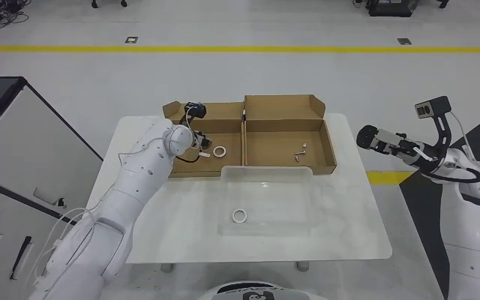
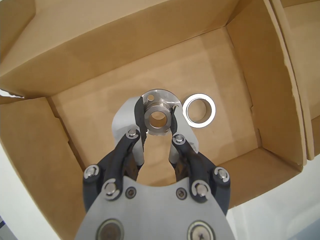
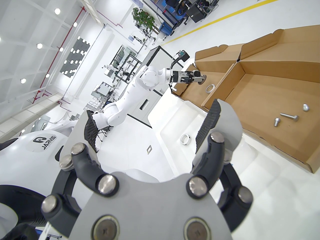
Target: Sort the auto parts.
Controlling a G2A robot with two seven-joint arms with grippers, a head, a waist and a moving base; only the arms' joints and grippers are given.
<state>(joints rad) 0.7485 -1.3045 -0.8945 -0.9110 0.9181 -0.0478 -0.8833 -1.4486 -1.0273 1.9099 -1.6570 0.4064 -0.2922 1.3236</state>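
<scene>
While our left gripper (image 2: 156, 117) clamps the bushing (image 2: 160, 95) by its hub mid-frame, we judge it heavy, stiff, slippery; right gripper (image 3: 153, 116) gapes wide.

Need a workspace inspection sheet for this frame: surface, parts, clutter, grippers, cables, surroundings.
Surface: white table carrying the left box and right box, open and side by side, with the tray nearer the robot.
Job's things: flanged bushing held over the left box; box ring on that box's floor; three fasteners in the right box; tray ring in the tray.
Clutter: nothing seen.
Grippers: left gripper shut on the flanged bushing; right gripper open, empty, beyond the table's right edge.
Cables: white cable looped at the left wrist.
Surroundings: yellow floor line; white cabinet.
</scene>
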